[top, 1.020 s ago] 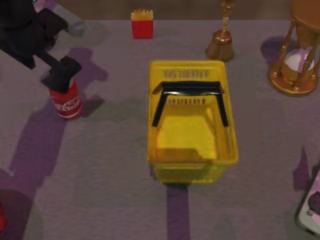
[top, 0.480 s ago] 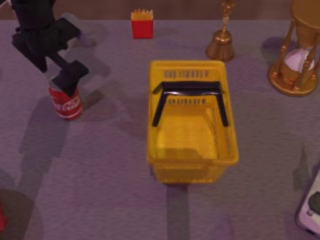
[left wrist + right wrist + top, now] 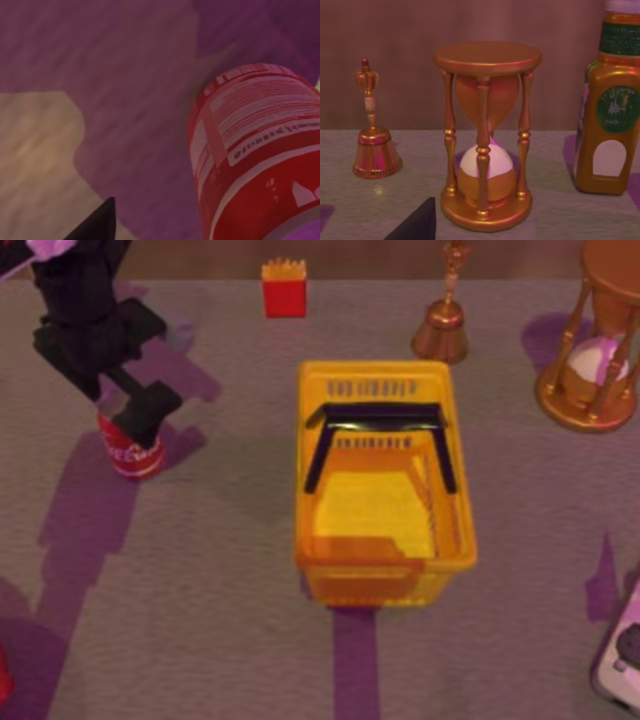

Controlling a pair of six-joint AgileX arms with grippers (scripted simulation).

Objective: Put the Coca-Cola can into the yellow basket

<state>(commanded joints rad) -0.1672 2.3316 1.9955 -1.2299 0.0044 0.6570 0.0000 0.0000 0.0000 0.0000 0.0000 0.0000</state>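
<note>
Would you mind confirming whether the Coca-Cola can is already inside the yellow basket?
No, the Coca-Cola can stands on the table at the top view's left, apart from the yellow basket, under the left tool.

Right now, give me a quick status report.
Left gripper down on the can, grip unconfirmed. Can upright on table, left of basket. Right arm parked off right. Path to basket clear.

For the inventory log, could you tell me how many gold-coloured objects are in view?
3: a bell at the table's far edge, an hourglass at the far right, and a gold bottle beside the hourglass, seen only in the right wrist view.
</note>
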